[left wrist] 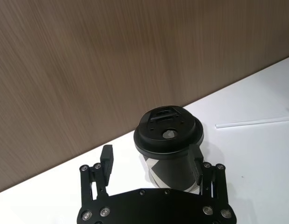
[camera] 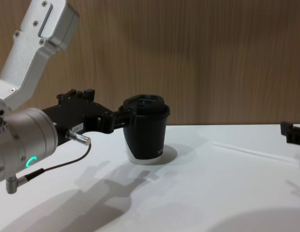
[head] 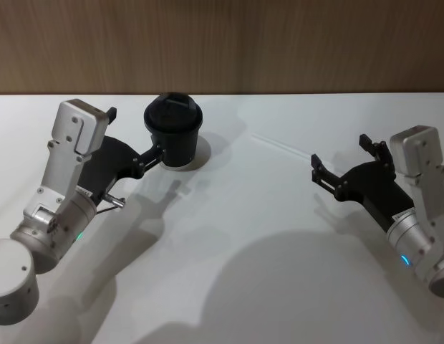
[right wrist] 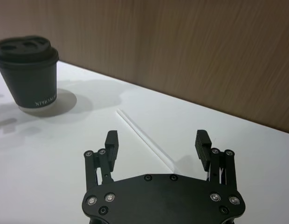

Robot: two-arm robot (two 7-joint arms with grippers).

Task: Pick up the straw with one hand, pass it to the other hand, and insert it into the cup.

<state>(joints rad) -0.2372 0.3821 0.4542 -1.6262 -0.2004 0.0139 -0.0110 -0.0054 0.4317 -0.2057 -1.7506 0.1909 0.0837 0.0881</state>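
Two grippers, both with fingers spread; judged stage: pickup not yet made. Your right gripper (head: 340, 152) hovers over the table (head: 243, 236), and the straw (head: 283, 145) lies flat just ahead of its fingertips, untouched. Your left gripper (head: 134, 133) waits at the cup (head: 173, 129), one fingertip against or just beside the cup's wall; contact cannot be told. Next you would probably bring the right gripper down astride the straw and close gently, since so thin a tube may roll.

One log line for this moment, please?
left gripper: open around black lidded paper cup | right gripper: open near thin white plastic straw, flat on white table
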